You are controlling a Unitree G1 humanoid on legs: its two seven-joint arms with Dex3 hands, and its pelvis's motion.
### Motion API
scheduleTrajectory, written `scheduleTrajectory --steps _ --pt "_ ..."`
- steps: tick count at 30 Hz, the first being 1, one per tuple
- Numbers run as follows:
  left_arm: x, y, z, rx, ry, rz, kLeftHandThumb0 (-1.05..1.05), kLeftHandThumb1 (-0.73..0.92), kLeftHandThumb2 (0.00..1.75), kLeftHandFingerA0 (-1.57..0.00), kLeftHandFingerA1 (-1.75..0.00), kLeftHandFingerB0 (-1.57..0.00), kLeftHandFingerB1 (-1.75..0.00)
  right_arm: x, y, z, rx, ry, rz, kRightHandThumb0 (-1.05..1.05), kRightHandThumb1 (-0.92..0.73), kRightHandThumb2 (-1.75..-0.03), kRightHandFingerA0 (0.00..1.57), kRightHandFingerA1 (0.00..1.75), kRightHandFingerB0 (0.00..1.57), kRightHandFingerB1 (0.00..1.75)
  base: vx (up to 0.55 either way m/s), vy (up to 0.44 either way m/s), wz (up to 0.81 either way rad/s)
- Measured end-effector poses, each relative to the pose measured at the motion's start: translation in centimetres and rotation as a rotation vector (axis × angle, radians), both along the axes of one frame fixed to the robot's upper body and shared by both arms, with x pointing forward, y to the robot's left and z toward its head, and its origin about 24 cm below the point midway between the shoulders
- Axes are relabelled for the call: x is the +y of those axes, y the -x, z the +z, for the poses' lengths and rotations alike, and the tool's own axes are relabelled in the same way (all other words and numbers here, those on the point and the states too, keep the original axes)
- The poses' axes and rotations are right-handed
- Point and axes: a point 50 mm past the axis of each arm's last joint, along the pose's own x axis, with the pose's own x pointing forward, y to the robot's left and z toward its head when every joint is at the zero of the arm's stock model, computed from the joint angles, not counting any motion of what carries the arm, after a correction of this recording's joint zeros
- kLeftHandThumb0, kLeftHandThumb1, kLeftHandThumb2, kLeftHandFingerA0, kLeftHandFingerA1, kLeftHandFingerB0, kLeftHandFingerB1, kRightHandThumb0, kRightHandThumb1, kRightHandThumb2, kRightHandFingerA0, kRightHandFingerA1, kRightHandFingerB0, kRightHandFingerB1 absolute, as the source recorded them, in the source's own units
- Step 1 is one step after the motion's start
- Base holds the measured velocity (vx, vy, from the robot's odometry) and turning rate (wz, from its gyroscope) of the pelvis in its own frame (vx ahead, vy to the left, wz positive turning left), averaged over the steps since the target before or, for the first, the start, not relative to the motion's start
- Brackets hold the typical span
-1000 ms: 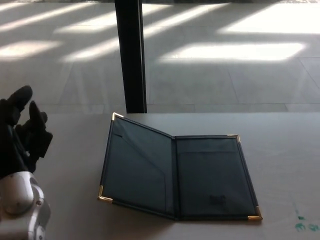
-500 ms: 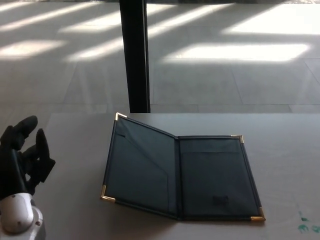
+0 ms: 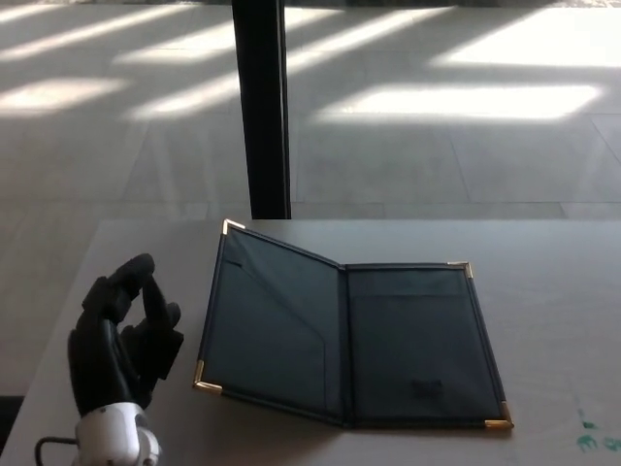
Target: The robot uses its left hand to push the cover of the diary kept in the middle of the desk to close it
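A dark diary with gold corner caps lies open in the middle of the grey desk. Its right half lies flat; its left cover is raised at a slant off the desk. My left hand, black with thick fingers curled, stands upright just left of that cover's lower gold corner, a small gap away from it. It holds nothing. My right hand does not show.
A black post stands on the floor just behind the desk's far edge, above the diary's left cover. Green marks stain the desk at the lower right. The desk's left edge runs close beside my left hand.
My left hand has moved right, from the picture's left edge to just beside the diary's raised left cover. The diary has not moved.
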Motion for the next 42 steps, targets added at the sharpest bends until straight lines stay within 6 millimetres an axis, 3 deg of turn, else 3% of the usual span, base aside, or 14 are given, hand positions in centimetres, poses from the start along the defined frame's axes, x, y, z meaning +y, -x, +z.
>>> scheduleTrajectory --steps 5,6,13,14,25,26,27,28,33,35,36,37,40,42 --pt "-1.2 0.6 0.0 0.030 0.014 -0.058 -0.90 0.92 0.86 -0.44 -0.55 -0.33 -0.49 -0.3 -0.2 0.3 0.004 0.011 0.007 -0.85 -0.74 -1.24 0.62 0.86 0.58 0.69 0.00 0.000 0.00" --pt "-1.4 0.8 -0.1 0.043 0.018 -0.068 -0.93 0.92 0.85 -0.42 -0.56 -0.32 -0.49 -0.4 -0.3 0.4 0.004 0.014 0.008 -0.94 -0.92 -0.72 0.58 0.89 0.58 0.63 0.00 0.000 0.00" --pt "-2.1 2.5 -2.5 0.191 0.046 -0.098 -0.82 0.78 1.19 -0.24 -0.58 -0.18 -0.52 -0.5 -0.8 0.5 -0.004 0.017 0.015 -0.93 -0.92 -0.71 0.59 0.87 0.60 0.65 0.00 0.000 0.00" --pt "-2.2 2.7 -2.8 0.208 0.050 -0.099 -0.90 0.92 0.81 -0.19 -0.50 -0.20 -0.46 -0.5 -0.9 0.5 -0.003 0.018 0.017 -0.94 -0.92 -0.73 0.58 0.86 0.58 0.63 0.00 0.000 0.00" --pt "-2.4 3.3 -3.8 0.270 0.070 -0.092 -0.89 0.92 0.77 -0.18 -0.45 -0.16 -0.41 -0.6 -0.8 0.6 0.012 0.023 0.026 -0.93 -0.92 -0.70 0.61 0.93 0.63 0.68 0.00 0.000 0.00" --pt "-2.3 3.2 -3.7 0.267 0.072 -0.087 -0.88 0.92 0.77 -0.22 -0.42 -0.17 -0.39 -0.6 -0.8 0.6 0.014 0.023 0.027 -0.86 -0.76 -1.26 0.63 0.88 0.60 0.71 0.00 0.000 0.00" --pt "-2.1 3.0 -3.6 0.263 0.075 -0.079 -0.88 0.92 0.77 -0.22 -0.42 -0.17 -0.39 -0.6 -0.8 0.6 0.015 0.025 0.029 -0.86 -0.76 -1.26 0.63 0.88 0.60 0.71 0.00 0.000 0.00" --pt "-1.9 2.8 -3.5 0.257 0.077 -0.070 -0.83 0.92 0.78 -0.26 -0.40 -0.18 -0.38 -0.6 -0.6 0.6 0.018 0.025 0.028 -0.93 -0.92 -0.71 0.58 0.90 0.62 0.68 0.00 0.000 0.00" --pt "-0.4 1.2 -1.8 0.192 0.085 0.010 -0.85 0.92 0.77 -0.24 -0.40 -0.18 -0.37 -0.5 -0.2 0.4 0.026 0.019 0.022 -0.86 -0.73 -1.21 0.63 0.84 0.57 0.67 0.00 0.000 0.00" --pt "0.4 0.3 -0.5 0.139 0.103 0.052 -0.89 0.92 0.79 -0.26 -0.42 -0.19 -0.40 -0.5 0.0 0.1 0.031 0.009 0.016 -0.84 -0.70 -1.21 0.65 0.86 0.63 0.72 0.00 0.000 0.00" --pt "0.7 0.0 -0.1 0.117 0.112 0.067 -0.92 0.92 0.80 -0.28 -0.44 -0.22 -0.41 -0.4 0.1 0.0 0.033 0.007 0.013 -0.95 -0.92 -0.68 0.63 0.90 0.65 0.69 0.00 0.000 0.00" --pt "1.1 -0.2 0.3 0.102 0.113 0.081 -0.99 0.90 0.84 -0.31 -0.42 -0.20 -0.38 -0.4 0.2 0.0 0.033 0.008 0.013 -0.88 -0.75 -1.25 0.65 0.86 0.60 0.69 0.00 0.000 0.00" --pt "2.5 -0.7 0.8 0.079 0.123 0.121 -0.99 0.91 0.78 -0.29 -0.45 -0.23 -0.40 -0.4 0.2 -0.1 0.029 0.008 0.011 -0.85 -0.69 -1.20 0.62 0.86 0.63 0.72 0.00 0.000 0.00" --pt "3.3 -0.9 1.2 0.066 0.124 0.143 -0.96 0.92 0.77 -0.29 -0.45 -0.23 -0.40 -0.4 0.4 -0.2 0.030 0.002 0.006 -0.94 -0.92 -0.68 0.64 0.89 0.66 0.67 0.00 0.000 0.00"
